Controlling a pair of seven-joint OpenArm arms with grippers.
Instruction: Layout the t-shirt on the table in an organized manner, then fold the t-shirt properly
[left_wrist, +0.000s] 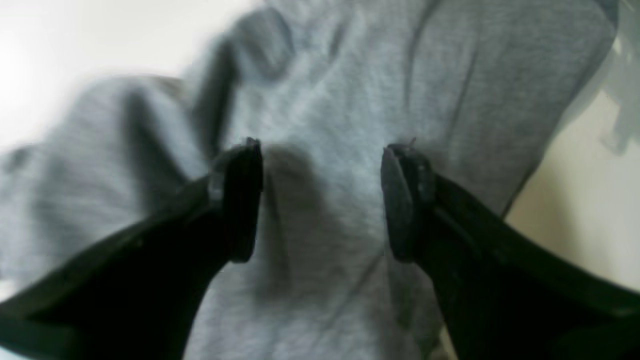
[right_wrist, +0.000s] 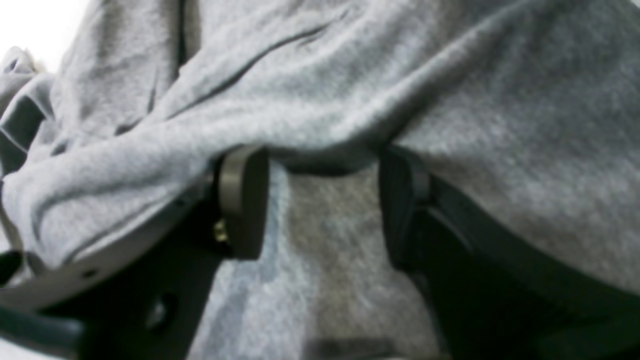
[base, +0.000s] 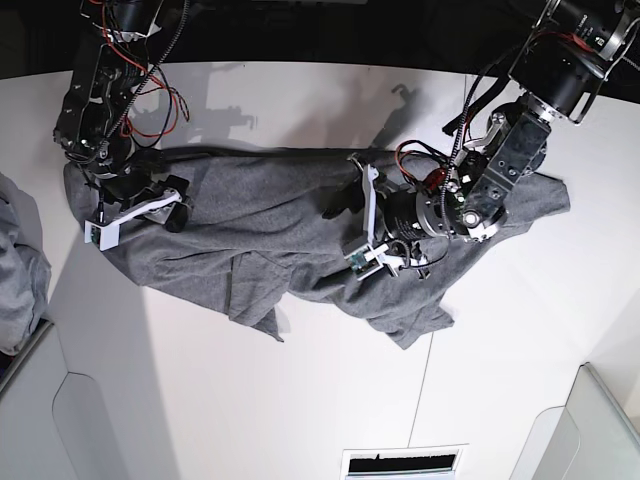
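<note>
The grey t-shirt (base: 270, 215) lies crumpled and spread sideways across the white table (base: 300, 390), one sleeve pointing toward the front. My left gripper (base: 350, 215) hovers over the shirt's middle; in the left wrist view it (left_wrist: 322, 155) is open, its black fingers (left_wrist: 245, 200) wide apart above wrinkled t-shirt fabric (left_wrist: 350, 90), holding nothing. My right gripper (base: 178, 205) sits at the shirt's left end. In the right wrist view it (right_wrist: 320, 170) is open too, with a thick fold of the t-shirt (right_wrist: 300, 120) draped across its fingertips and more cloth lying between the jaws.
Another grey cloth (base: 15, 270) hangs at the table's left edge. A thin dark seam (base: 425, 390) runs across the tabletop toward a slotted vent (base: 400, 462) at the front. A pale bin (base: 600, 420) sits at the front right. Red cables (base: 165, 105) trail from the arm on the left.
</note>
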